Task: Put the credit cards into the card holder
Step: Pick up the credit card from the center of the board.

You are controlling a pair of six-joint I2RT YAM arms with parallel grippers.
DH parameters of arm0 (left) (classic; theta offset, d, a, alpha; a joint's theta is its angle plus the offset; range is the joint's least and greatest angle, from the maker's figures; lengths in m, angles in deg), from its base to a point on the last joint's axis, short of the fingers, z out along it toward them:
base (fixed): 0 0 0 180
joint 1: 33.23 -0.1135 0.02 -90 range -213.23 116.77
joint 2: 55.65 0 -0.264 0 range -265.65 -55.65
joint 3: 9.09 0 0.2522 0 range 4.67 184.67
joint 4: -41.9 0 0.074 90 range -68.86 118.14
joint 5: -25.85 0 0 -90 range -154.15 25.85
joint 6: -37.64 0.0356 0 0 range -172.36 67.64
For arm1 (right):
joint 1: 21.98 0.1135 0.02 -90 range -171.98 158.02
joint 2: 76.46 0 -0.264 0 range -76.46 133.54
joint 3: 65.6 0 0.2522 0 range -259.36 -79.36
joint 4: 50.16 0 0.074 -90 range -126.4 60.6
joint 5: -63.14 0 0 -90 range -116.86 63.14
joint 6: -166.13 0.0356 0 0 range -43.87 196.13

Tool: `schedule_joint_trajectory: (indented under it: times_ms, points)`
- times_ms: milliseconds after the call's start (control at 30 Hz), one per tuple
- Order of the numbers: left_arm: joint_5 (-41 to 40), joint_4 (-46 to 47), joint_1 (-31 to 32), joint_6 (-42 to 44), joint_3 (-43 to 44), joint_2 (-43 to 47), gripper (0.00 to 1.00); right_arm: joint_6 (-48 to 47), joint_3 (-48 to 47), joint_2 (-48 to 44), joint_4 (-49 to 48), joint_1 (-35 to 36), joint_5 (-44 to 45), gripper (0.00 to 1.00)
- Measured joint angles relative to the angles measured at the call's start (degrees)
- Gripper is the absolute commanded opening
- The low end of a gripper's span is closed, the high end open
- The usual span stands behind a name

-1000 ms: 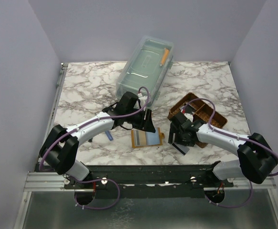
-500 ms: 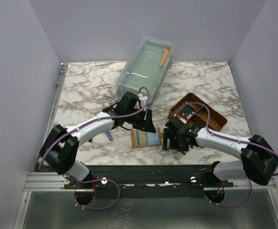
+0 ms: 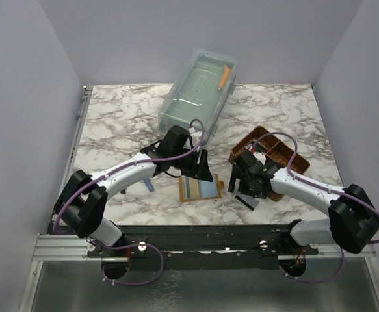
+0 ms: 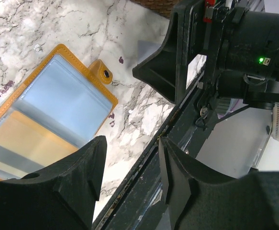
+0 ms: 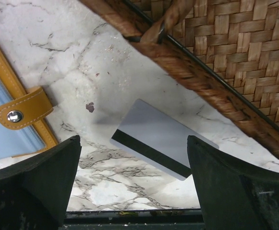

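Note:
The card holder (image 3: 201, 189) lies open near the table's front edge, orange-tan, with light-blue and tan panels (image 4: 48, 120) and its snap tab (image 5: 22, 112) pointing right. One of the credit cards (image 5: 163, 139), grey with a black stripe, lies flat on the marble (image 3: 248, 202) between the holder and the woven tray. My right gripper (image 5: 133, 143) hangs over this card, open wide, nothing between its fingers. My left gripper (image 4: 132, 143) hovers over the holder's back edge (image 3: 202, 168), open and empty.
A brown woven divided tray (image 3: 275, 156) stands right of the card, its rim (image 5: 201, 86) close to my right fingers. A clear lidded box (image 3: 199, 88) with an orange item on top sits at the back. A small light-blue thing (image 3: 149, 186) peeks from under the left arm.
My right gripper swung left toward the holder, then came back right over the grey card, and its jaws spread wider. The left arm, holder and card have not moved.

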Motion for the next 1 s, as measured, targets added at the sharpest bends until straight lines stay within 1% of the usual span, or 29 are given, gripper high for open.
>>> schedule_joint_trajectory:
  times_ms: [233,400,467,633,800,900,933,1000]
  points:
    - [0.0,0.0,0.0,-0.1,-0.4,0.2,0.54,-0.3,0.8,2.6,-1.4,-0.6,0.6,0.94]
    - [0.0,0.0,0.0,-0.1,-0.4,0.3,0.54,-1.2,1.6,2.2,-2.1,-0.6,0.0,0.85]
    - [0.0,0.0,0.0,-0.1,-0.4,0.3,0.54,-1.5,2.4,1.0,-2.6,-0.7,-0.9,0.83]
    - [0.0,0.0,0.0,-0.1,-0.4,0.3,0.54,-1.6,4.2,-1.6,-3.4,0.6,-5.0,0.76]
    - [0.0,0.0,0.0,-0.1,-0.4,0.3,0.54,-1.4,4.8,-2.1,-4.7,2.8,-9.7,0.70]
    - [0.0,0.0,0.2,-0.1,-0.4,0.3,0.54,-1.3,4.9,-2.0,-5.2,4.0,-11.6,0.71]
    - [0.0,0.0,0.5,-0.2,-0.4,0.3,0.54,-1.3,4.9,-1.9,-5.4,5.2,-12.7,0.80]
    - [0.0,0.0,0.6,-0.2,-0.4,0.3,0.54,-0.9,4.5,-2.0,-5.0,5.2,-12.1,0.81]
